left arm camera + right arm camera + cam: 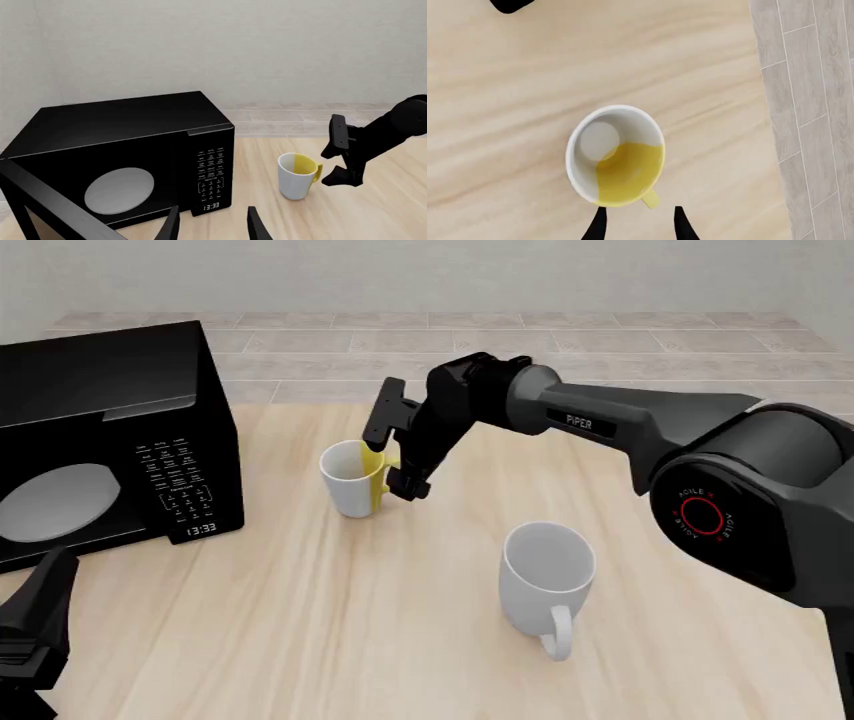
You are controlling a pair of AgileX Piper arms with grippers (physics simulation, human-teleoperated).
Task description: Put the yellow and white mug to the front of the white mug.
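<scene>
The yellow and white mug [351, 478] stands upright on the wooden table, just right of the microwave. It also shows in the left wrist view [295, 176] and from above in the right wrist view [616, 156]. My right gripper [398, 448] is open at the mug's handle side, fingers apart above and below the yellow handle [650, 198], not closed on it. The white mug [546, 575] stands nearer the front, to the right, handle toward the front edge. My left gripper [212, 225] is open and empty, low at the front left [34, 625].
A black microwave [100, 440] with its door open stands at the left of the table [294, 620]. It fills much of the left wrist view [120, 160]. A tiled floor [534, 340] and wall lie beyond the table's far edge.
</scene>
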